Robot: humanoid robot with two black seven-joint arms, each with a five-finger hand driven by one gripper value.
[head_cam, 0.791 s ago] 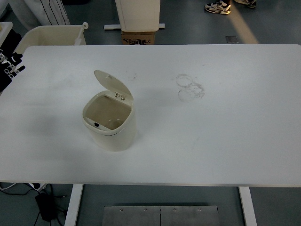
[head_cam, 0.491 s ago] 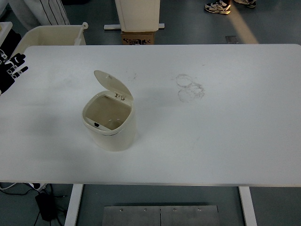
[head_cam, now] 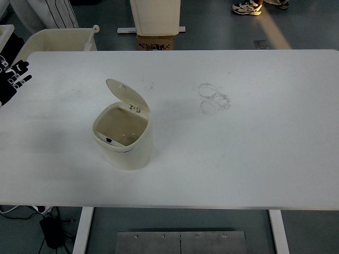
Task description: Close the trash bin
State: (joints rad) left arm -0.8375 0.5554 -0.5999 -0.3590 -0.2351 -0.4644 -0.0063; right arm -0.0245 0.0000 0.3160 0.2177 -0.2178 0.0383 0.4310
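Cream trash bin (head_cam: 124,142) stands left of centre on the white tabletop (head_cam: 254,148) | lid (head_cam: 127,96) tilted up at the back – not yet closed | left robot hand (head_cam: 11,79) at far-left edge, fingers spread, holding nothing – well apart, likely approaching.

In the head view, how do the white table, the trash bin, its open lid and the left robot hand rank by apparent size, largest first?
1. White table, by far.
2. Trash bin.
3. Open lid and left robot hand: they look alike, and the picture's left edge cuts the hand off, so no ranking between them.
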